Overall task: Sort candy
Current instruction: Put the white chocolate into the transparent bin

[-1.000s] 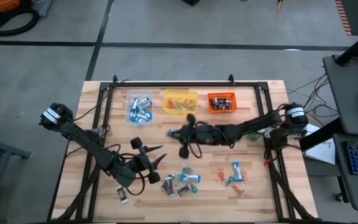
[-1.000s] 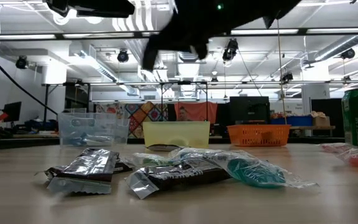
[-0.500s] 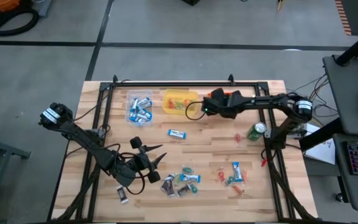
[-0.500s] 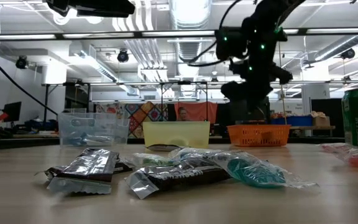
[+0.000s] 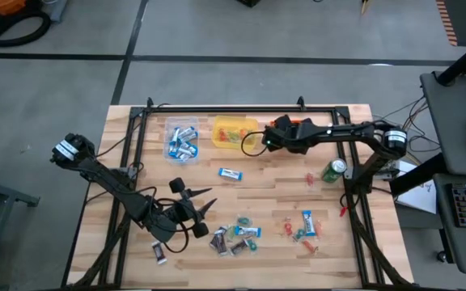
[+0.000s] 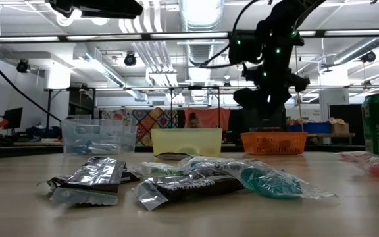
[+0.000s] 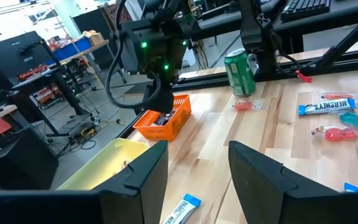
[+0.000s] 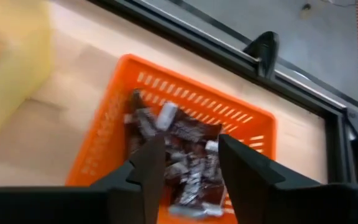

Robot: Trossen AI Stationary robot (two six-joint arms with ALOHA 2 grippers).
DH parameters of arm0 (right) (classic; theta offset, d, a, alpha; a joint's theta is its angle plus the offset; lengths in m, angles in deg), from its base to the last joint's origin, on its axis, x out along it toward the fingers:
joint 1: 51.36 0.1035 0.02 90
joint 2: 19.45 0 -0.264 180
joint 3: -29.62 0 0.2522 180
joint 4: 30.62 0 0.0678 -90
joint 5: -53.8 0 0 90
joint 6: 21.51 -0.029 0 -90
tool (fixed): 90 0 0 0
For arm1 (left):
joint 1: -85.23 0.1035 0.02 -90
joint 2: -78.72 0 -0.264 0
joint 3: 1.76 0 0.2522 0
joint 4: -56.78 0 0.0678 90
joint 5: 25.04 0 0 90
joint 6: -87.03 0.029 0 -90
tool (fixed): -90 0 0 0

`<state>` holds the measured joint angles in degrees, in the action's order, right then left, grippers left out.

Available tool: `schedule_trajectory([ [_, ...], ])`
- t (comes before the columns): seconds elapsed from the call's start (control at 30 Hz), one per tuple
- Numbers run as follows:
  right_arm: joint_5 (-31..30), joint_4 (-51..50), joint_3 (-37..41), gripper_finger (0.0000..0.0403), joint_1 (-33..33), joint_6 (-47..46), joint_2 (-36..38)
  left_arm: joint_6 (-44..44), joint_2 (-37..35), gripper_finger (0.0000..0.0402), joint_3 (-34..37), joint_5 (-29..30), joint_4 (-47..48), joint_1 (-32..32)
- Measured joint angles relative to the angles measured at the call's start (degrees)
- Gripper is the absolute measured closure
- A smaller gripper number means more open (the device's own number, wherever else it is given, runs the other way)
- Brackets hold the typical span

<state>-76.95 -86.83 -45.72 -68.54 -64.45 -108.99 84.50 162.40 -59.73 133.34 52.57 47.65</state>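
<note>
Candy lies in two loose clusters near the table's front edge [image 5: 237, 236] [image 5: 302, 226]; one blue-and-white piece [image 5: 230, 173] lies alone mid-table. Dark brown candy [image 8: 188, 146] fills the orange tub [image 8: 104, 134]. My right gripper [image 8: 188, 171] is open over that tub [image 5: 302, 124] at the far edge, tipped downward, nothing between its fingers. My left gripper [image 5: 205, 202] stands open above the table's near left, beside the front cluster, holding nothing; its wrist view [image 7: 197, 180] looks across to the tubs.
A clear tub [image 5: 181, 139] with blue candy and a yellow tub [image 5: 233, 131] stand left of the orange one. A green can [image 5: 333, 170] stands at the right. Small red sweets [image 5: 310, 178] lie near it. A black frame rail [image 5: 233, 107] runs along the far edge.
My right gripper has swung from the middle of the table toward the far edge, arriving over the orange tub, and has tipped from roughly level to pointing downward. It is still moving. The candy on the table has not moved.
</note>
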Motion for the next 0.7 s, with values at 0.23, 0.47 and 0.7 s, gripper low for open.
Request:
schedule_trajectory([
  [0.23,0.2,1.5,0.0,0.0248,10.4,0.0,2.6,-0.6,0.0,0.0249,0.0,-0.5,0.0,0.0],
  [0.47,1.6,10.6,0.0,0.0248,25.8,3.6,2.0,-1.0,0.0,0.0249,0.0,-4.2,0.0,0.0],
  [0.7,17.3,23.0,0.1,0.0248,34.7,17.3,0.7,0.0,0.0,0.0249,0.0,-16.4,0.2,0.0],
])
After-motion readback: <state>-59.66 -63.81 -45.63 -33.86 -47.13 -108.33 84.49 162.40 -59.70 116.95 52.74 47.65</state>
